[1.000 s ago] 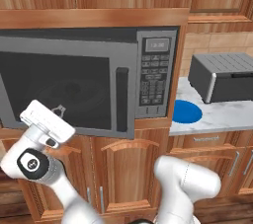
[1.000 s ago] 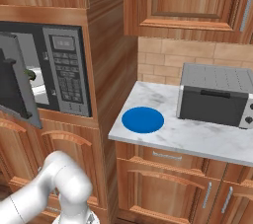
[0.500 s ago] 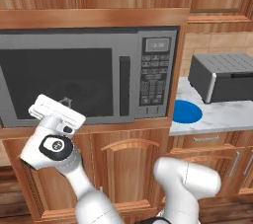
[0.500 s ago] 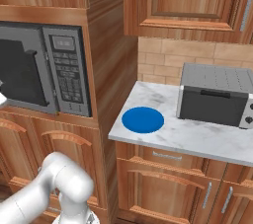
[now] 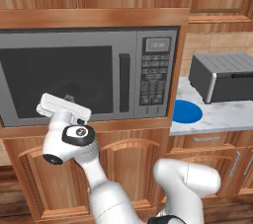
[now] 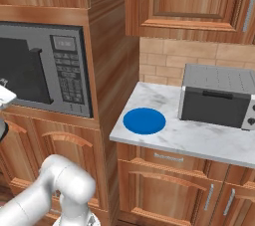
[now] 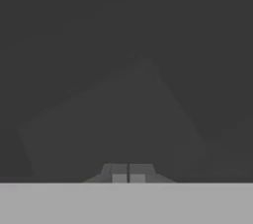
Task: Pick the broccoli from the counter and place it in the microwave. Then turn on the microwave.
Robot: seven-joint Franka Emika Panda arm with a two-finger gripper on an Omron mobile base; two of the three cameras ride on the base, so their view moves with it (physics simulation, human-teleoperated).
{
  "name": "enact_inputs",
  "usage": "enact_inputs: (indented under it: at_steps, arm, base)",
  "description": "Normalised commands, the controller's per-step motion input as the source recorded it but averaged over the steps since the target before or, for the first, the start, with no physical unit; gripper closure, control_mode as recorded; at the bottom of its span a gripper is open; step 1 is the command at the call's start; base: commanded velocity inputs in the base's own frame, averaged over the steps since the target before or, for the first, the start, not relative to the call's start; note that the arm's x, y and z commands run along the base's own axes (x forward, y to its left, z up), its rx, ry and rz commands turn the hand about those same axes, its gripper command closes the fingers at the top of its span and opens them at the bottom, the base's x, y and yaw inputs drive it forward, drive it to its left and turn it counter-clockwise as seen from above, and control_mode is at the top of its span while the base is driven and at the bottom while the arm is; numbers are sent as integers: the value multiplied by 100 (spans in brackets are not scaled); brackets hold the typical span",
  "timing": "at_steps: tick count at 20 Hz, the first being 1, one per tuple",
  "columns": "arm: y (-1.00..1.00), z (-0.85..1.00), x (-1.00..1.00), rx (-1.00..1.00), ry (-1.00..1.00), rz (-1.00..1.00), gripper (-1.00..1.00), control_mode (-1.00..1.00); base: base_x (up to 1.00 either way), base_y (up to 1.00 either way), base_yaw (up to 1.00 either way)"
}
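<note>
My arm rose from the base and bent up toward the microwave [image 5: 89,75], with my wrist and white hand held in front of the lower left part of its dark glass door. My gripper [image 7: 128,172] pointed straight at that glass; in the hand view its two fingertips sat pressed together with nothing between them (clenched on empty air), and the dark pane lay close ahead. The microwave door was closed, its black vertical handle [image 5: 124,82] standing to the right of my hand, with the keypad [image 5: 152,82] and small display further right. I could not see the broccoli, so I cannot say where it was.

The left base view showed my hand against the door. The right base view showed the microwave at an angle, and right of the microwave it gave more of the marbled surface [image 6: 199,138], where a blue round plate [image 6: 144,121] lay flat with a grey toaster oven [image 6: 219,96] beyond it, near the brick wall.
</note>
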Motion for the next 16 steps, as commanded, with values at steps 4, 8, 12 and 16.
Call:
enact_inputs:
  at_steps: [4,8,12,16]
  arm:
    - [0,9,-49,0,1,26,100,-100]
    - [0,42,-100,0,0,21,100,-100]
    - [0,60,-100,1,0,12,100,-100]
    - [-9,94,-88,5,1,4,100,-100]
  base:
    - [0,0,0]
    - [0,0,0]
    - [0,0,0]
    - [0,0,0]
